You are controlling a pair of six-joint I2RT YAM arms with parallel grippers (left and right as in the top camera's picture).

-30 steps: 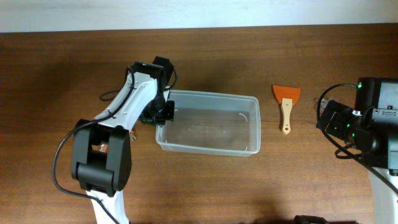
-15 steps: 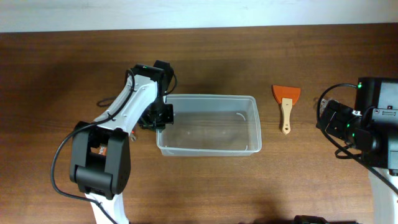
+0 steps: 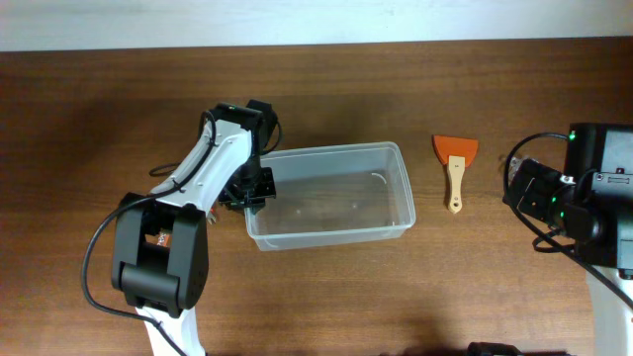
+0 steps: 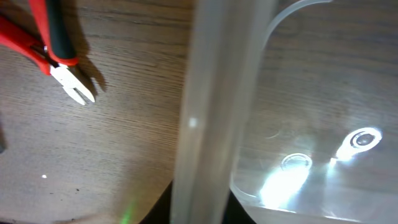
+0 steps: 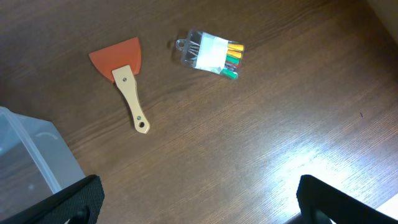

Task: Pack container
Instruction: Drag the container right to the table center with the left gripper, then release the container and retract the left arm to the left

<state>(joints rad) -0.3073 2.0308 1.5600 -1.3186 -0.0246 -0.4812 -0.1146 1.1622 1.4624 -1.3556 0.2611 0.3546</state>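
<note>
The container [image 3: 336,198], a clear plastic bin, lies empty at the table's middle, turned slightly askew. My left gripper [image 3: 254,185] is shut on its left wall. In the left wrist view the rim [image 4: 211,93] runs upright between the dark fingers at the bottom edge, where the gripper [image 4: 200,211] clamps it. My right gripper [image 3: 522,190] hovers at the right, open and empty; its fingers [image 5: 68,202] show only in the bottom corners of the right wrist view, around the gripper [image 5: 199,205]. A corner of the container [image 5: 31,155] shows there on the left.
An orange scraper [image 3: 455,163] with a wooden handle lies right of the bin; it also shows in the right wrist view [image 5: 124,71]. A clear case of coloured bits [image 5: 211,53] lies beyond it. Red-handled pliers [image 4: 53,43] lie left of the bin, partly under the left arm [image 3: 156,235].
My left gripper has drawn the bin's left end a little toward the front, so the bin has turned slightly. The right arm has not moved.
</note>
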